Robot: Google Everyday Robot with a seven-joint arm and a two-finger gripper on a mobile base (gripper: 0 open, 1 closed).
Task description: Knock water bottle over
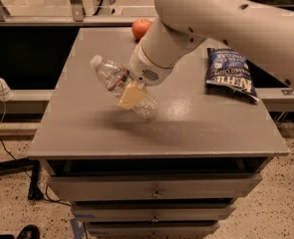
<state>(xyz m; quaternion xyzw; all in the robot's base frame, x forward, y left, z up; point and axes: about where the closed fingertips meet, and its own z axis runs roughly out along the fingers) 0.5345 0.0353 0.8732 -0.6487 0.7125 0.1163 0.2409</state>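
The water bottle [120, 86] is a clear ribbed plastic bottle with a white cap and a red, white and blue label. It leans far over to the left on the grey table [86, 128], cap up-left, base near the table's middle. My gripper [131, 94] hangs from the big white arm, and its tan finger pad lies against the bottle's middle, right of the label. The bottle's right side is partly hidden behind the gripper.
A red apple [141, 28] sits at the table's back edge. A dark blue chip bag [229, 72] lies on the right side. Drawers run below the table front. A white device sits on the ledge at far left, with cables below it.
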